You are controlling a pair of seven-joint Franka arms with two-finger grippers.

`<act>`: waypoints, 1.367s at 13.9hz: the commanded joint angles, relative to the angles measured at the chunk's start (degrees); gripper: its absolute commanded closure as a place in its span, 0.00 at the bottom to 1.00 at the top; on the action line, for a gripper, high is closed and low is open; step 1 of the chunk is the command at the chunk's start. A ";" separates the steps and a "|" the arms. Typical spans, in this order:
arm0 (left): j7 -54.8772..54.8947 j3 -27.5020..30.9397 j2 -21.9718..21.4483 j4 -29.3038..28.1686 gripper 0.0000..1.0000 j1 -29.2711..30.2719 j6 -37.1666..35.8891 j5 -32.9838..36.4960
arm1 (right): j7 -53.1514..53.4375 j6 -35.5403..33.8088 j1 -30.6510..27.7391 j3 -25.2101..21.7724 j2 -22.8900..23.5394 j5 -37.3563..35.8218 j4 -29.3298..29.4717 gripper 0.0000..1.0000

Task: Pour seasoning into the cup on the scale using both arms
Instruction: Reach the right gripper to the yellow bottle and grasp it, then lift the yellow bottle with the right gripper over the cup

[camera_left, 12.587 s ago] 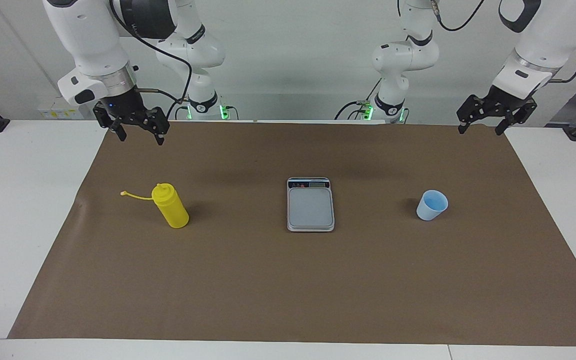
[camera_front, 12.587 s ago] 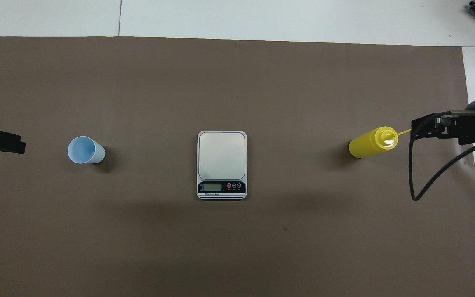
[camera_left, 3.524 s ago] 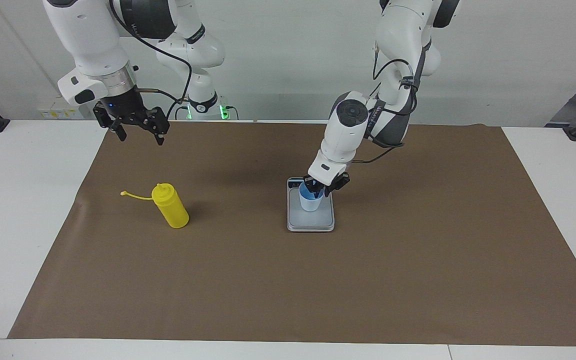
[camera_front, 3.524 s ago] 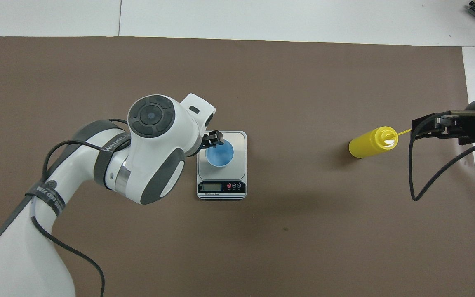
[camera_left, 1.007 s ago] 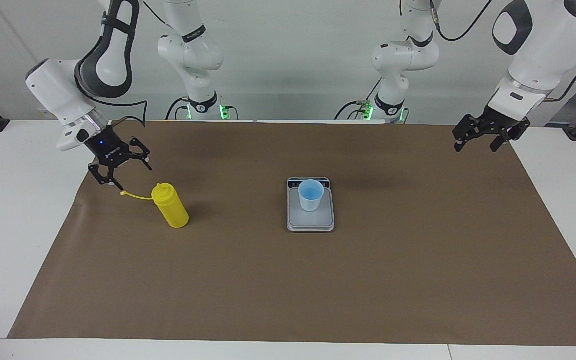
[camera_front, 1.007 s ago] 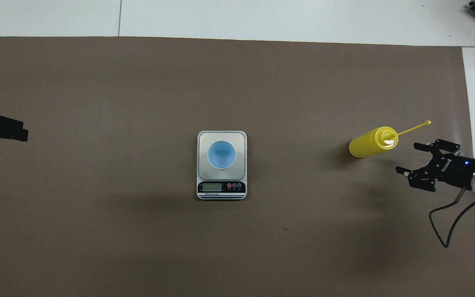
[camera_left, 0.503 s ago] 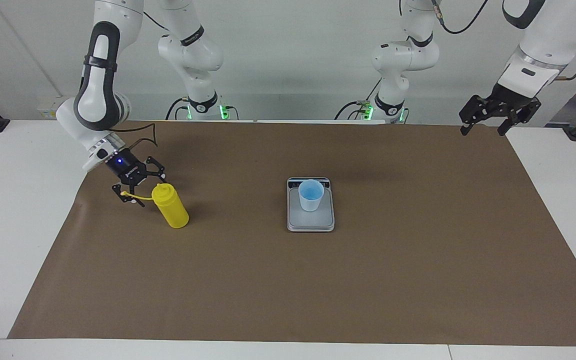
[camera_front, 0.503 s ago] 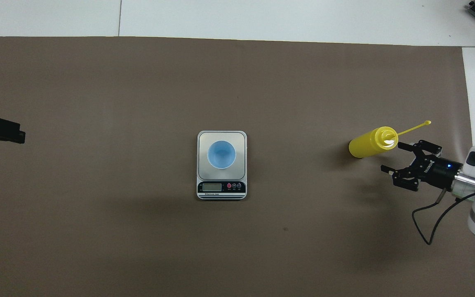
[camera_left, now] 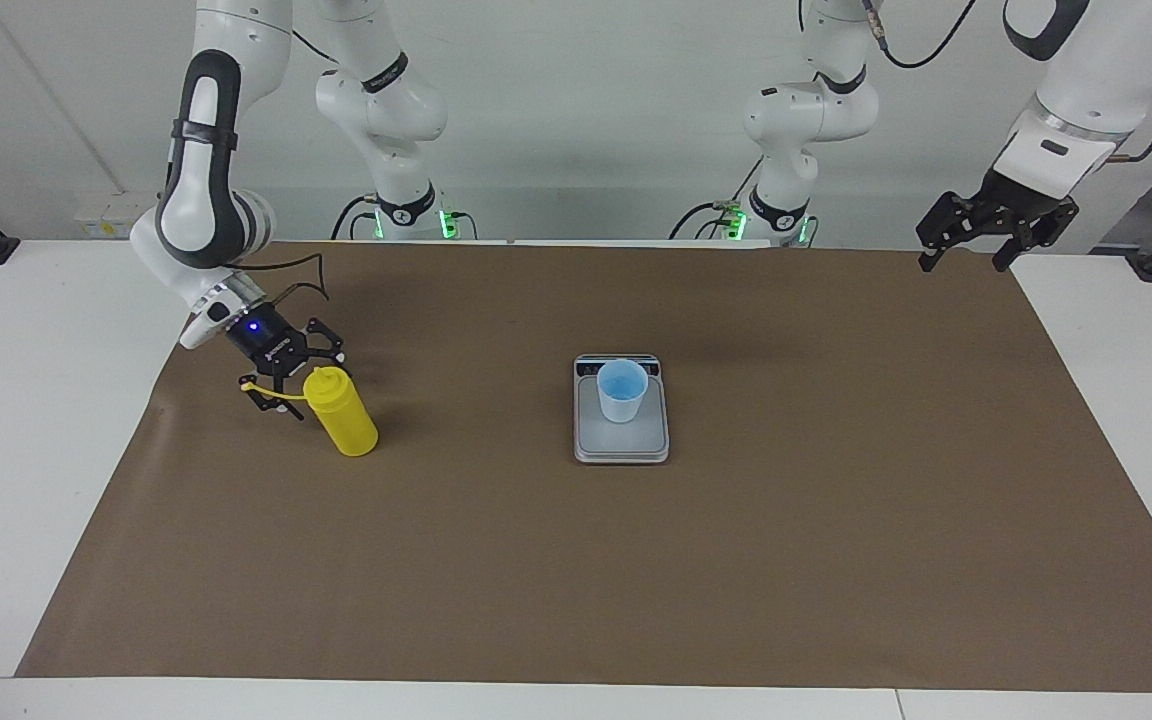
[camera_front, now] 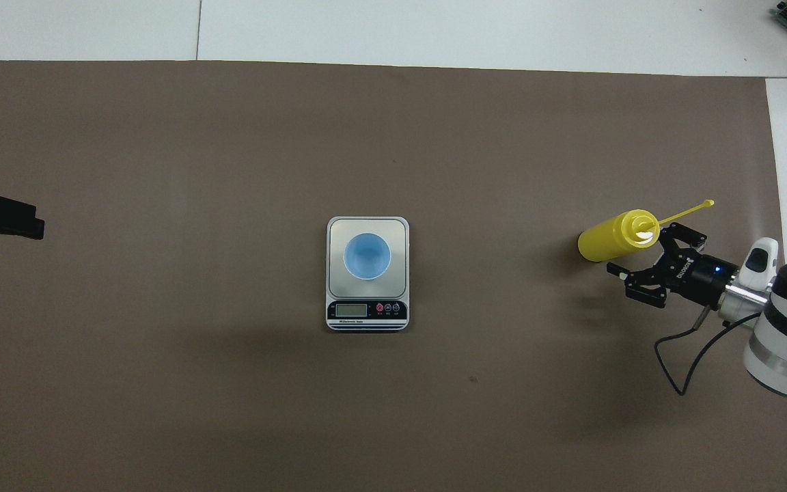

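Observation:
The yellow seasoning bottle (camera_left: 344, 418) (camera_front: 607, 238) stands on the brown mat toward the right arm's end, its cap strap (camera_left: 266, 391) (camera_front: 687, 210) sticking out sideways. My right gripper (camera_left: 298, 386) (camera_front: 638, 247) is open and low at the bottle's top, with one finger on each side of the bottle. I cannot tell whether it touches the bottle. The light-blue cup (camera_left: 622, 392) (camera_front: 366, 256) stands upright on the scale (camera_left: 588, 445) (camera_front: 336, 229) in the middle of the mat. My left gripper (camera_left: 971, 240) (camera_front: 4, 222) hangs open over the mat's edge at its own end and waits.
The brown mat (camera_left: 576, 580) covers most of the white table (camera_left: 26, 400). The scale's display strip (camera_front: 366, 311) faces the robots. The two arm bases (camera_left: 406, 215) (camera_left: 776, 215) stand at the table's edge nearest the robots.
My right gripper has moved in toward the bottle and now sits at its top. The scale and bottle have stayed put.

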 commanded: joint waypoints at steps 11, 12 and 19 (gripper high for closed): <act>-0.70 -0.36 -1.53 -1.69 0.00 1.30 -0.78 0.53 | -11.55 0.84 2.40 0.31 4.96 12.90 4.14 0.39; -0.70 -0.36 -1.53 -1.69 0.00 1.30 -0.78 0.53 | -11.46 0.76 2.40 0.31 4.96 12.64 4.75 0.54; -0.70 -0.36 -1.53 -1.69 0.00 1.30 -0.78 0.53 | -3.31 6.27 7.14 0.93 3.82 9.75 9.58 0.90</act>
